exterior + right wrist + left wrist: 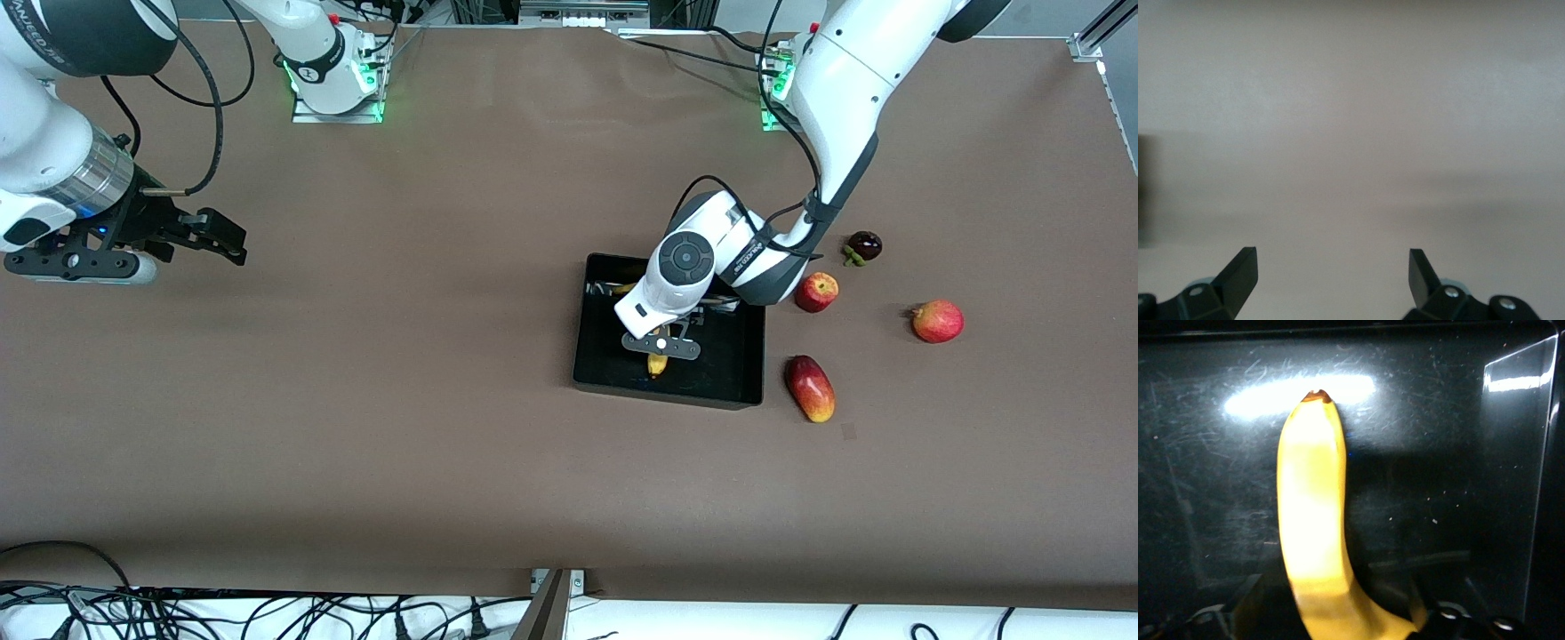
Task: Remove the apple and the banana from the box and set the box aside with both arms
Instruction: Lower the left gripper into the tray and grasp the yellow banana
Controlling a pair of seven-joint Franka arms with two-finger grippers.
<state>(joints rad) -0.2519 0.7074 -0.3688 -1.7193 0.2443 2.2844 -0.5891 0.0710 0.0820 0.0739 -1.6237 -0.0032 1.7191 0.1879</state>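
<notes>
My left end effector (659,346) sits low in the black tray (751,356) with the banana (1313,527) between its fingers, grip unclear, the apple (816,292) just beside the tray, while my right end effector (213,233) waits released over bare worktop (400,400).

The left arm (836,98) comes down from its base at the top edge of the front view, bends sharply at the elbow and turns its wrist downward. The left gripper (660,348) hangs low near the middle of the frame, pointing straight down. The right arm (53,169) waits in the upper corner at its own end of the frame, wrist turned down and pointing at the table. The right gripper (229,242) hovers there with its two black fingers (1238,273) spread wide apart and nothing between them.
</notes>
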